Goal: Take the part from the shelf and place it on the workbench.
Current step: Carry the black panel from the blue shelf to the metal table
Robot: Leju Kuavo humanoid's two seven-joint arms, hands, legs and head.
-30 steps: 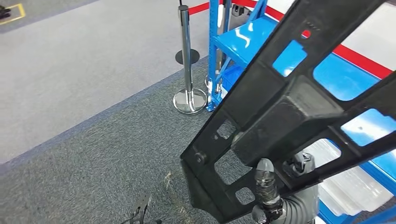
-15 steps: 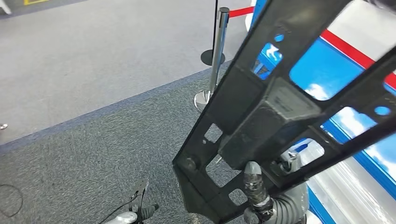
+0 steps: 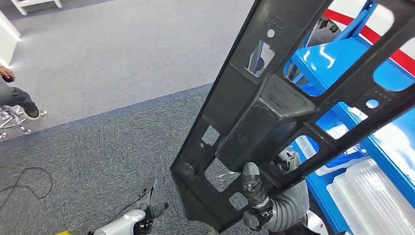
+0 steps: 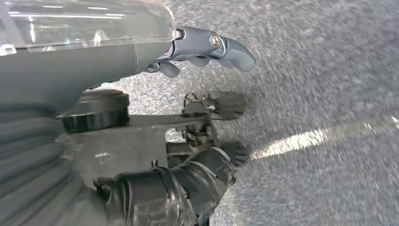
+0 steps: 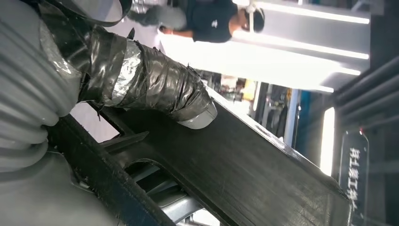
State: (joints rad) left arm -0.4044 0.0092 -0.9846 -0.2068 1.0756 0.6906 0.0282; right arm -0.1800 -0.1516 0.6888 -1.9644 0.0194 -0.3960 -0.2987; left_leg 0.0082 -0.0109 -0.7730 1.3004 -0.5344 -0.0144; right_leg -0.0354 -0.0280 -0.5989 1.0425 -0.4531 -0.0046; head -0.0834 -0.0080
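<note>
Head view: my right robot hand (image 3: 262, 198) is clamped on the black part (image 3: 274, 112), with its taped thumb lying over the near end of it. The part is a long frame with many openings, and it rises from my hand toward the far right, high above the grey carpet (image 3: 88, 161). Behind the part, on the right, stands the blue shelf (image 3: 337, 58), with clear plastic trays (image 3: 372, 196) on its near level. My left robot hand (image 3: 147, 218) hangs low on the near left, above the carpet, and it holds nothing. At the far left edge I see a person's leg (image 3: 17, 100), and a black cable (image 3: 24, 181) lies on the carpet.

Left wrist view: my left robot hand (image 4: 202, 108) has its fingers apart over the carpet.

Right wrist view: my taped thumb (image 5: 155, 87) presses on the black part (image 5: 244, 169). A person (image 5: 207, 19) in a dark shirt sits further away.
</note>
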